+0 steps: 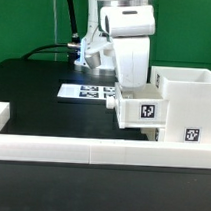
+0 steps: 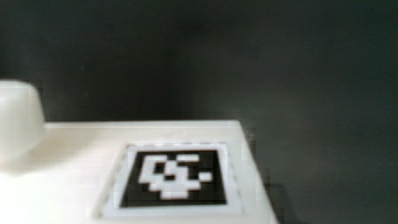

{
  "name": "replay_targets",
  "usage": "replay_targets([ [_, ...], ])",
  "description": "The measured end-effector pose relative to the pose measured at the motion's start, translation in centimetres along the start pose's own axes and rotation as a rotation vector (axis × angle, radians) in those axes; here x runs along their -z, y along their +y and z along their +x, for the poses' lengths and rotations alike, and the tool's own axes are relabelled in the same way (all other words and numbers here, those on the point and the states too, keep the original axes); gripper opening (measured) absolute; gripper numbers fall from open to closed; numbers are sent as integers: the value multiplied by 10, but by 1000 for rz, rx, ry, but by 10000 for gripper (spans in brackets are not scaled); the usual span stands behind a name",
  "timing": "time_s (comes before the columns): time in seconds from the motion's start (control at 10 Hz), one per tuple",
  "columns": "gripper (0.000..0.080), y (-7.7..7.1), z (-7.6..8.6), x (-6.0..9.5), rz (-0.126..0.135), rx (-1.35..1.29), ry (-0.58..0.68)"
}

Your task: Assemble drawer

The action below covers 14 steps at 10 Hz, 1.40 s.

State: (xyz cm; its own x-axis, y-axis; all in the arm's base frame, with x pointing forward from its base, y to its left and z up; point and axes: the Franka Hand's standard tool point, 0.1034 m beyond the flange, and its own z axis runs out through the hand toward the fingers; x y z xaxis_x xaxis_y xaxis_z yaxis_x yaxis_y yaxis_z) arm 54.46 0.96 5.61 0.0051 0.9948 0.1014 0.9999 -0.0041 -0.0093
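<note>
Gripper (image 1: 125, 93) low over black table (image 1: 44, 95), fingertips hidden behind small tray (image 1: 139, 107); width of opening not readable in either view, so grip on the tray probable but unconfirmed. Small tray directly below and in front of the gripper, tagged face turned toward the exterior camera, touching or nearly touching box-shaped shell (image 1: 187, 103) on the exterior view's right. Shell just beside the gripper on that side, open-topped as seen, one tag on its front face. Marker board (image 1: 89, 93) flat on the table just behind the gripper. Low white border rails (image 1: 71, 149) in front of the gripper, along the near table edge. Wrist view: white tagged surface (image 2: 143, 160) close beneath the camera, blurred; identity as the tray's top or wall not certain.

Judged step: seating of the small tray into the shell, task partly done, second tray partly in view below the first.

Risks from here: slight yaw of the tray against the shell mouth, causing jam rather than slide; push on a jammed tray, shifting the unclamped shell along the table; weak or off-centre grip, letting the tray rotate between the fingers under contact force.
</note>
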Motion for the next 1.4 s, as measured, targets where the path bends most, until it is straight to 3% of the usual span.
replay_targets([
  [0.3, 44, 1, 2, 0, 19, -23, -1],
  [0.6, 44, 1, 1, 0, 19, -25, 0],
  [0.7, 222, 1, 1, 0, 19, -25, 0],
  [0.8, 222, 2, 3, 1, 13, -27, 0],
  [0.9, 404, 3, 5, 2, 9, -35, 1],
  [1.0, 539, 5, 4, 5, 4, -39, -1],
  [1.1, 539, 7, 4, 10, -2, -47, -4],
  [1.2, 626, 9, 4, 20, -8, -55, -10],
  [1.4, 643, 12, -3, 44, -1, -59, -28],
])
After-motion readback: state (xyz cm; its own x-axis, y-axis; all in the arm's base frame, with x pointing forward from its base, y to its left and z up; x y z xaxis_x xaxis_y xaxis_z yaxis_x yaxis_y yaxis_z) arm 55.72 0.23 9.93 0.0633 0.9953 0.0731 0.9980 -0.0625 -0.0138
